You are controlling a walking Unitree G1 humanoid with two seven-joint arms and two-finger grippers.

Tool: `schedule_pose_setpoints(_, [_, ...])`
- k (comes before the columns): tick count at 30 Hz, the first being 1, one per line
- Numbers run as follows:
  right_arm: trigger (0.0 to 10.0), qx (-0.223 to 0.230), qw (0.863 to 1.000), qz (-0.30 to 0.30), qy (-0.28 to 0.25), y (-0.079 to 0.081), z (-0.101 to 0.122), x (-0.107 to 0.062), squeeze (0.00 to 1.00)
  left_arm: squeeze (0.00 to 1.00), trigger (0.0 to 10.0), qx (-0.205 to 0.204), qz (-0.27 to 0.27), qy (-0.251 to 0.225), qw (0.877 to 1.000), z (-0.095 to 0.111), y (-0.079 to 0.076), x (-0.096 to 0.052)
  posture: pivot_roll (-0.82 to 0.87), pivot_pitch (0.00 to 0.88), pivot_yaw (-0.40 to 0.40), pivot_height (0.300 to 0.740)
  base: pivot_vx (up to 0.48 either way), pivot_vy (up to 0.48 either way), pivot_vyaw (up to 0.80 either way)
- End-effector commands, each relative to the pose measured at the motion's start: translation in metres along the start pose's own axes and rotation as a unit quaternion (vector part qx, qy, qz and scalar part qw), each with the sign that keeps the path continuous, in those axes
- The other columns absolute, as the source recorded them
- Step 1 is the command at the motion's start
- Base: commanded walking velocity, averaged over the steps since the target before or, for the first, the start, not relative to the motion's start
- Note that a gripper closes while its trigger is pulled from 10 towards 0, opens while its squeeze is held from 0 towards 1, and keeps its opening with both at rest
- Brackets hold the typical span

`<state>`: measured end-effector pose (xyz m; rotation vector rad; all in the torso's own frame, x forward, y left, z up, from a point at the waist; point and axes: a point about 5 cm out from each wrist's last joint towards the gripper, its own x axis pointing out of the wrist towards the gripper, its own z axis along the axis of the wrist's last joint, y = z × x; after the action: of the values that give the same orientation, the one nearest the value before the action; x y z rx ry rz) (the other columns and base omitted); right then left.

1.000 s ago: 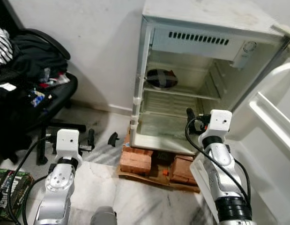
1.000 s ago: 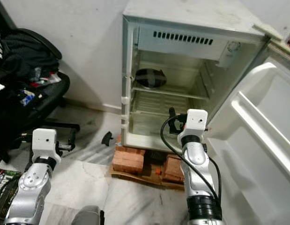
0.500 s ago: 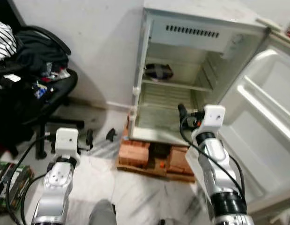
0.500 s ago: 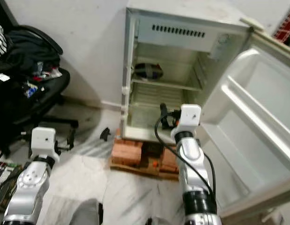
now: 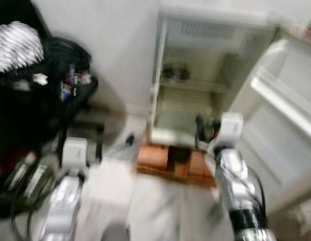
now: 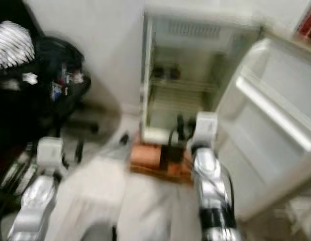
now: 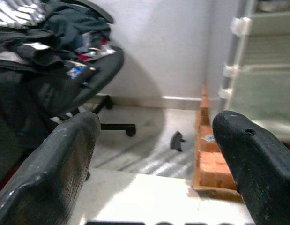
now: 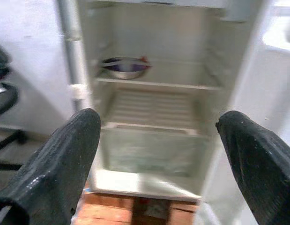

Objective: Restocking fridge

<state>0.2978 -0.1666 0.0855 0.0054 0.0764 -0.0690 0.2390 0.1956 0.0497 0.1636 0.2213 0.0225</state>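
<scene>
The right hand (image 8: 154, 154), released and empty, is aimed at the open fridge (image 8: 154, 98); the left hand (image 7: 159, 154), likewise empty, is aimed across the floor; stock must be fetched next.

Cluttered office chair (image 7: 65, 79), white wall (image 7: 159, 42)

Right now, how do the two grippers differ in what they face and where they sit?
The right gripper is raised toward the open fridge, its fingers framing the shelves and a bowl; the left gripper points across the floor, with an office chair piled with clothes and the bricks under the fridge ahead. The right gripper sits nearer the fridge than the left. Both are open and hold nothing.
</scene>
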Motion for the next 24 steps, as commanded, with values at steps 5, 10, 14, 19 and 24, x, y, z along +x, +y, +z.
schedule_pose_setpoints(5, [10.0, -0.03, 0.999, 0.011, 0.013, -0.0004, -0.0042, 0.0003, 0.0, 0.0, 10.0, 0.009, -0.003, -0.012, 1.0, 0.0071, -0.0026, 0.0042, 0.16, 0.0, -0.085, 0.74, 0.0, -0.362, 0.0])
schedule_pose_setpoints(10, [10.0, -0.036, 0.999, 0.015, 0.02, -0.0008, -0.0055, 0.0002, 0.0, 0.0, 10.0, 0.01, -0.006, -0.011, 1.0, 0.0071, -0.0036, 0.0039, 0.16, 0.0, -0.088, 0.74, 0.0, -0.48, 0.0])
schedule_pose_setpoints(14, [10.0, -0.027, 0.999, 0.015, 0.017, 0.0002, -0.0052, 0.0007, 0.0, 0.0, 10.0, 0.012, -0.012, -0.013, 1.0, 0.0074, -0.0055, 0.0035, 0.16, 0.0, -0.089, 0.74, 0.0, -0.48, 0.0])
schedule_pose_setpoints(19, [10.0, -0.026, 0.999, 0.026, 0.015, 0.004, -0.0044, 0.0016, 0.0, 0.0, 10.0, 0.016, -0.007, -0.002, 1.0, 0.0046, -0.0057, 0.0037, 0.16, 0.0, -0.089, 0.74, 0.0, -0.48, 0.0])
schedule_pose_setpoints(24, [10.0, -0.019, 0.999, 0.038, 0.018, 0.0067, -0.0049, 0.0016, 0.0, 0.0, 10.0, 0.016, -0.008, 0.003, 1.0, 0.0037, -0.0063, 0.0043, 0.16, 0.0, -0.092, 0.74, 0.0, -0.434, 0.0])
